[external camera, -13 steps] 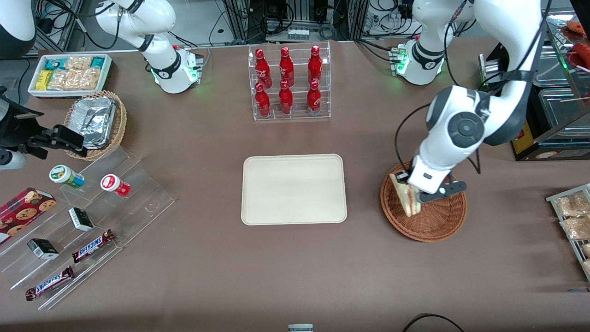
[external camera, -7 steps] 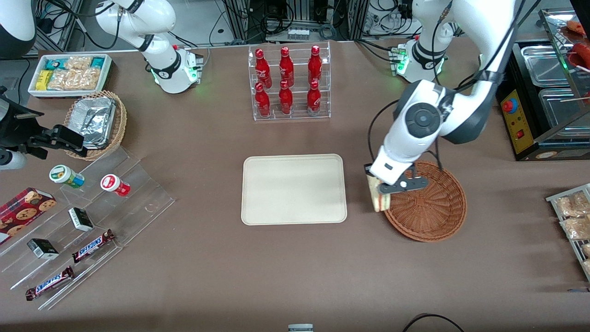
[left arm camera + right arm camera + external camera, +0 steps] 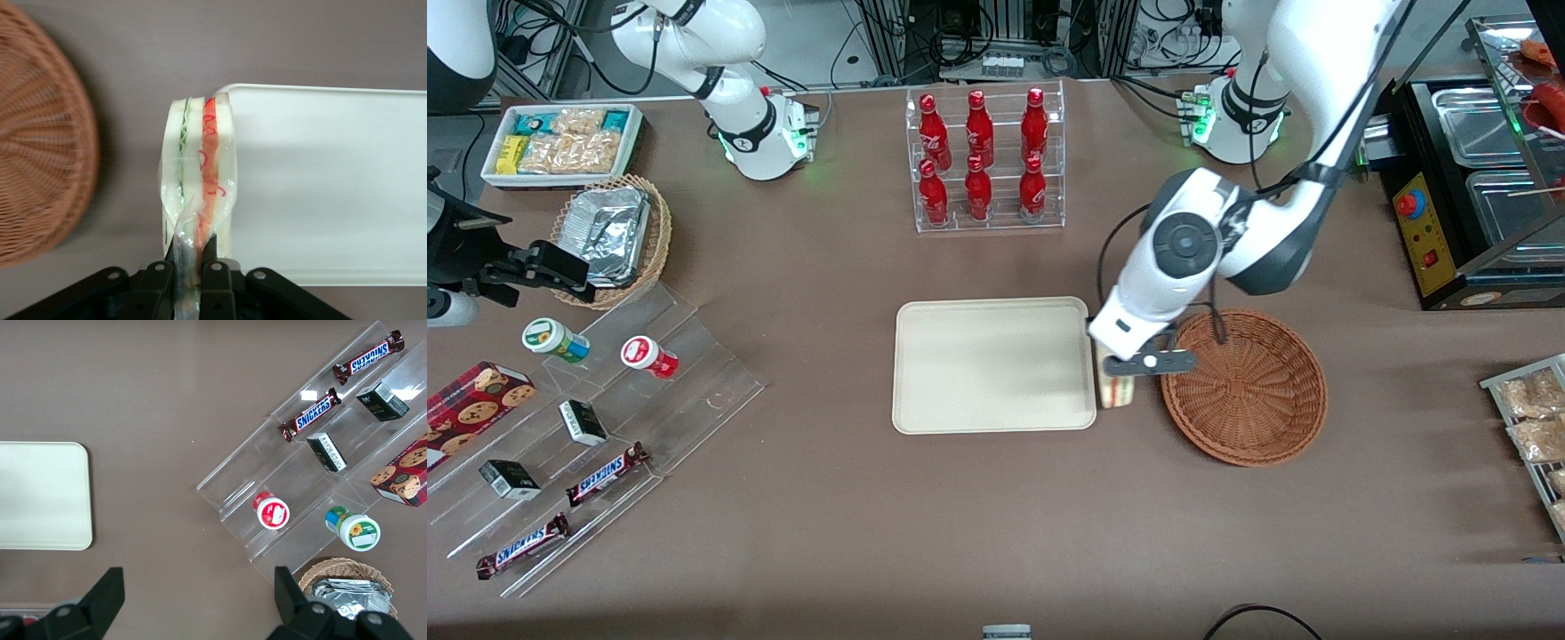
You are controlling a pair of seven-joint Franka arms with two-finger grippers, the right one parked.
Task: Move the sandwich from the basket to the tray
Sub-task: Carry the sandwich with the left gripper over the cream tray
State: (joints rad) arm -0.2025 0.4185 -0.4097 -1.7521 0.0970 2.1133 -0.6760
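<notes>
Claw: left arm's claw (image 3: pixel 1123 368) clamped on the sandwich's clear wrap and top edge, hanging just beside the tray's short rim on the basket side.
Claw fingers: the two black fingers (image 3: pixel 155 283) are pinched close together with the wedge between them.
Sandwich (image 3: pixel 199 177): held clear of the basket, cut edge showing green and red layers; it hangs over bare bench (image 3: pixel 996 516) with one face level with the tray's corner, not yet over the tray floor.
Basket (image 3: pixel 1245 388): reddish-brown wicker, nothing in it, just beside the tray toward the working arm's end.
Tray (image 3: pixel 996 364): cream, bare, nothing on it.
Step in hand: carry from basket to tray, judged a little over halfway.
Next move: likely a short sideways travel over the tray's rim, then a descent and release.
Edges: the tray's raised rim (image 3: pixel 320 89) lies closest to the wedge's lower corner; too low a carry could clip it.
Open room: the whole tray floor is free; the bottle rack (image 3: pixel 985 160) stands well apart from the tray.
</notes>
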